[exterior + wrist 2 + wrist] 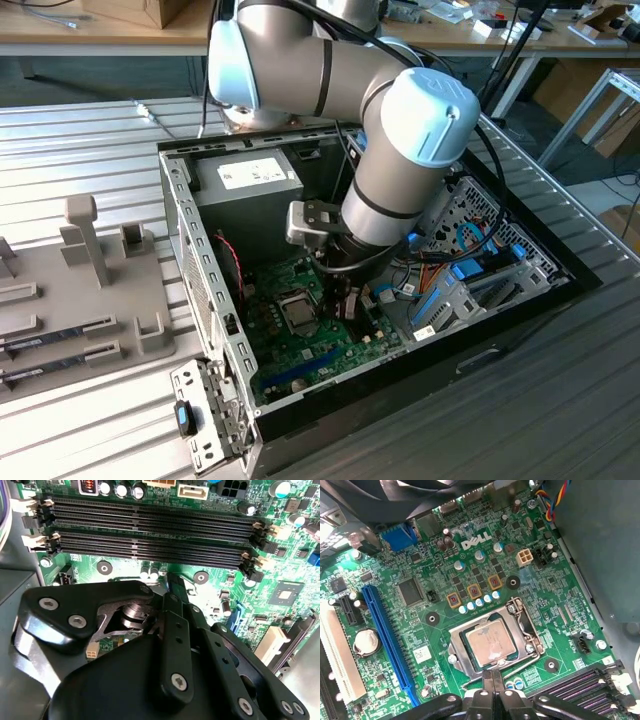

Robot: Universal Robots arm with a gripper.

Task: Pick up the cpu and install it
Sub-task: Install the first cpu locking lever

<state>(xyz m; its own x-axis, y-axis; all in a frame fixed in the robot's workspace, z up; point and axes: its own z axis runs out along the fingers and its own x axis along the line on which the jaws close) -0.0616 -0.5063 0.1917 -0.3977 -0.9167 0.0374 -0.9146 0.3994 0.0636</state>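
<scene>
The cpu (490, 642), a silvery square chip, lies flat inside the square metal socket frame (520, 625) on the green motherboard (430, 570). In the exterior view the cpu (298, 312) sits near the middle of the board inside the open computer case. My gripper (493, 677) hangs just beside the socket's edge, close to the cpu, its two dark fingers pressed together with nothing between them. From the exterior view the gripper (345, 303) is to the right of the cpu. In the second wrist view the gripper (174, 582) points at the board below the empty memory slots (150, 525), and its body hides the cpu.
The case wall (195, 270) rises on the exterior view's left, and the power supply (250, 175) fills the back. Blue and orange cables (470, 270) lie to the right. A grey fixture tray (90, 290) holding dark memory sticks (50, 340) stands outside the case. A long blue slot (385, 640) crosses the board.
</scene>
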